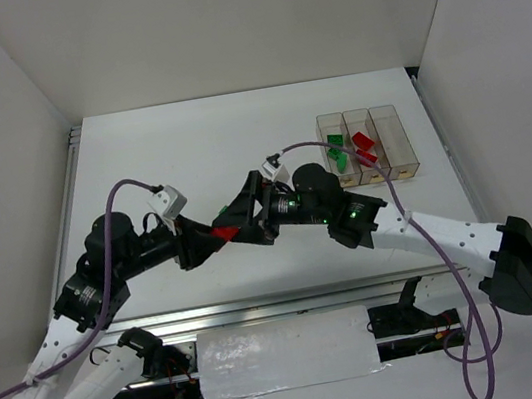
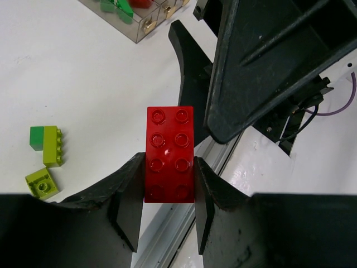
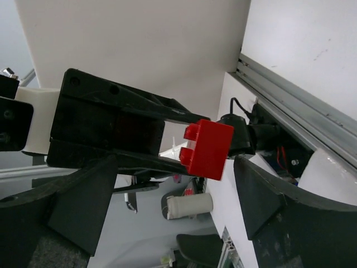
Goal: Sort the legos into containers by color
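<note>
My left gripper (image 1: 209, 239) is shut on a red two-by-four lego (image 1: 223, 234) and holds it in the air over the table's middle. In the left wrist view the lego (image 2: 170, 153) sits between both pads, studs toward the camera. My right gripper (image 1: 246, 219) is open and faces the left one, its fingers (image 2: 262, 67) beside the lego's far end without touching it. In the right wrist view the lego (image 3: 207, 148) hangs between the spread right fingers (image 3: 268, 195). The three clear containers (image 1: 362, 144) stand at the back right: green legos (image 1: 338, 154) in the left one, red legos (image 1: 366, 146) in the middle one.
A yellow-green lego joined to a dark green one (image 2: 47, 145) and a small yellow-green lego (image 2: 40, 182) lie on the table under the right gripper. They are mostly hidden in the top view. The aluminium rail (image 1: 263, 306) runs along the table's near edge.
</note>
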You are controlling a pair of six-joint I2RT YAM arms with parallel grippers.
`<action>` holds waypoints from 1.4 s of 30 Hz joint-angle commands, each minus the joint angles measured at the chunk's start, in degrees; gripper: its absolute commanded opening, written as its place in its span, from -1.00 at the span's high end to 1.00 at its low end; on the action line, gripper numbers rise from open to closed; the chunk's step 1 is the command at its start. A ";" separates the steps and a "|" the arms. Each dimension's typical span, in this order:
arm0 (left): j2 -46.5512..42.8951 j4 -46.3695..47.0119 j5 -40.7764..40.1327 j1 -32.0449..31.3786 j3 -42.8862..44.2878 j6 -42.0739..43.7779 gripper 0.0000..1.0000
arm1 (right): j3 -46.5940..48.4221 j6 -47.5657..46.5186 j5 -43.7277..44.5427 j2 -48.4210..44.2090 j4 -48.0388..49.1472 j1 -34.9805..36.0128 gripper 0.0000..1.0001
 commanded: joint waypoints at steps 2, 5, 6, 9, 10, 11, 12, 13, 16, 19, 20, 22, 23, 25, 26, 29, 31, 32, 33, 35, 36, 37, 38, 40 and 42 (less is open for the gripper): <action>-1.63 1.98 1.82 -0.48 -0.30 1.19 1.00 | 3.69 1.84 3.40 1.74 4.50 2.31 -0.70; -1.54 1.64 1.30 -0.39 -0.30 1.02 1.00 | 4.22 1.49 4.28 2.62 5.12 3.19 -0.26; -1.54 1.55 1.12 -0.48 -0.22 1.02 1.00 | 4.31 1.40 4.98 2.53 5.03 3.63 -0.12; -1.63 1.46 1.38 -0.39 -0.04 1.02 1.00 | 3.52 1.31 5.42 2.35 5.20 3.89 0.72; -1.63 1.46 1.21 -0.39 -0.04 1.02 1.00 | 3.35 1.49 5.86 2.27 5.03 3.89 1.00; -1.80 1.37 0.86 -0.39 -0.04 0.93 0.80 | 3.08 1.40 6.13 2.00 5.12 3.81 1.00; -1.98 1.11 -0.27 -0.48 0.05 0.75 0.58 | 2.47 1.32 6.48 1.57 5.12 3.81 1.00; -2.15 0.67 -1.24 -0.39 0.05 0.49 0.29 | 2.03 0.79 7.35 1.13 5.38 3.63 1.00; -2.86 -0.82 -8.44 -0.30 0.49 -1.00 -0.99 | 1.06 -2.44 10.68 -0.98 2.15 1.10 1.00; -3.12 -3.37 -21.08 -0.30 1.10 -4.16 -0.99 | -0.26 -7.28 17.26 -4.14 -6.64 -8.00 1.00; -3.12 -4.33 -25.21 -0.13 1.19 -6.69 -0.99 | -0.96 -8.78 18.51 -5.63 -8.57 -11.19 1.00; -3.04 -7.75 -36.46 0.40 1.37 -9.17 -0.99 | -0.18 -14.13 22.28 -6.17 -15.51 -21.35 1.00; -3.04 -8.99 -40.50 0.49 1.45 -11.79 -0.99 | 2.09 -16.07 28.13 -5.56 -21.11 -24.64 1.00; -2.16 -13.19 -50.85 0.84 2.07 -14.18 -0.99 | 5.35 -21.43 34.31 -3.98 -25.53 -30.18 1.00; -1.81 -14.18 -52.91 0.84 2.85 -15.58 -0.99 | 6.93 -22.84 38.95 -1.63 -27.56 -35.52 1.00; -1.28 -15.07 -54.78 0.93 2.95 -16.12 -0.99 | 13.95 -27.68 41.98 4.69 -30.21 -44.23 1.00; -1.19 -14.63 -53.73 0.93 2.69 -15.86 -0.99 | 17.21 -29.70 42.16 8.66 -33.11 -47.07 1.00; -1.02 -14.45 -53.03 0.84 2.60 -15.51 -0.99 | 19.93 -30.32 42.08 12.42 -33.90 -48.82 1.00; -0.75 -14.45 -52.76 0.93 2.60 -15.42 -0.99 | 21.00 -31.72 41.55 14.03 -34.60 -49.54 1.00; 0.04 -14.71 -52.67 1.02 2.68 -15.33 -0.99 | 23.28 -32.78 40.94 18.34 -35.05 -50.16 1.00; 0.30 -14.72 -52.58 0.93 2.77 -15.33 -0.99 | 23.82 -33.57 40.41 19.57 -35.66 -50.59 1.00; 0.83 -14.80 -52.67 1.02 2.95 -15.24 -0.99 | 24.43 -33.93 40.32 21.75 -36.36 -50.60 1.00; 1.09 -15.06 -52.84 1.02 2.95 -15.33 -0.99 | 24.79 -34.10 40.32 22.47 -37.50 -50.60 1.00; 1.79 -15.50 -53.63 1.10 3.04 -15.59 -0.99 | 22.26 -34.28 39.27 22.66 -35.68 -50.42 1.00; 2.41 -15.94 -54.42 1.02 3.21 -15.94 -0.99 | 19.53 -34.02 38.83 21.96 -33.65 -50.51 0.99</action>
